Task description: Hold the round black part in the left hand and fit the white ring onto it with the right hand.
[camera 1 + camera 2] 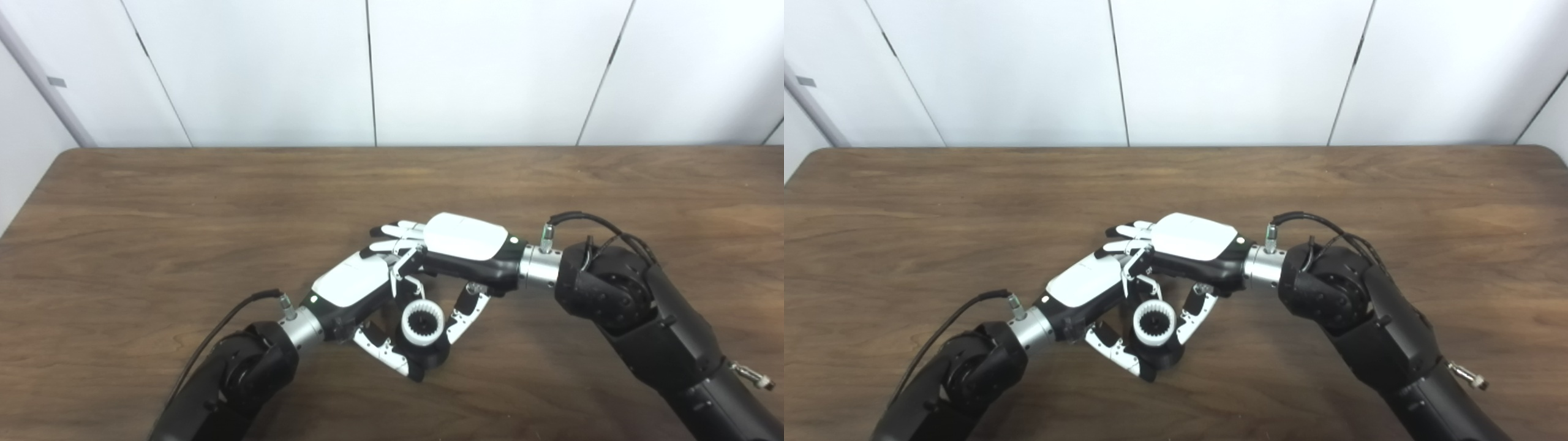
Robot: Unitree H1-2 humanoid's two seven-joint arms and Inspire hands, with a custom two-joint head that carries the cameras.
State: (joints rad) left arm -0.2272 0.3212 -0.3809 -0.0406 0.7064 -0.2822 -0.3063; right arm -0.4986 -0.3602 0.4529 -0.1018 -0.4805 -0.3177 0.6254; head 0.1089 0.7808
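Note:
The round black part [433, 355] sits low over the table in my left hand [352, 285], which is shut on it, thumb along its near side. The white toothed ring [422, 323] rests on top of the part, also shown in the right eye view [1154, 323]. My right hand [462, 239] hovers just above and behind it, palm down. Most of its fingers stretch out flat over the back of my left hand. One finger bends down to the ring's far edge. Its thumb [467, 315] is against the ring on the right.
The brown wooden table [184, 214] runs out to both sides, its far edge against white wall panels. Both forearms come in low from the bottom corners, with cables at the wrists.

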